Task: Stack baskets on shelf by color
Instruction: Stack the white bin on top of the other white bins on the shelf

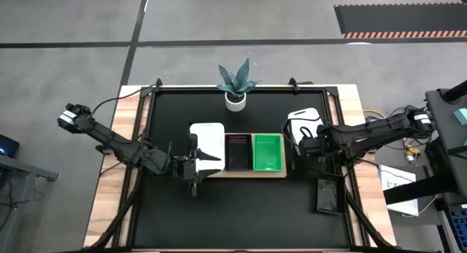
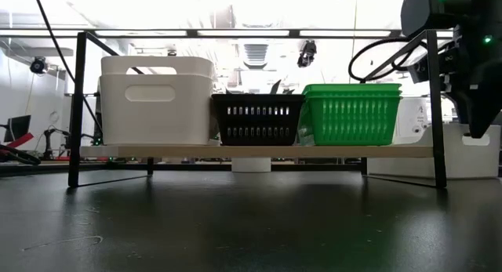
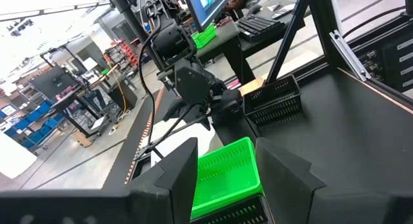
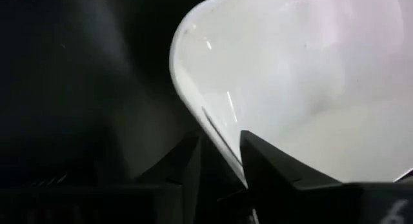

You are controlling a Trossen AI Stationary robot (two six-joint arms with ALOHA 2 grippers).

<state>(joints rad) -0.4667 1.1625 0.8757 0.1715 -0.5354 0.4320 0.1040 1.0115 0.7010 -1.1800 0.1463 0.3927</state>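
- White rim of the loose white basket [image 1: 304, 123] runs between the right gripper [image 4: 222, 161] fingers, one inside the wall, one outside; whether they pinch it yet, cannot tell.
- That basket sits on the mat just right of the shelf [image 1: 248, 173]; the right arm is nearer.
- Shelf row: white stack [image 1: 208, 140], black basket [image 1: 238, 151], green basket [image 1: 268, 152].
- Green and black lie between it and the white stack.
- Left gripper [image 1: 195, 164], fingers apart, empty, beside the white stack.
- Plant pot [image 1: 235, 100] well behind.

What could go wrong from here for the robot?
1. The right claw straddles only the thin rim of the white plastic basket beside the wooden shelf; the basket could slip or tilt when lifted.
2. The left claw sits close beside the white basket on the shelf, so it may obstruct stacking.
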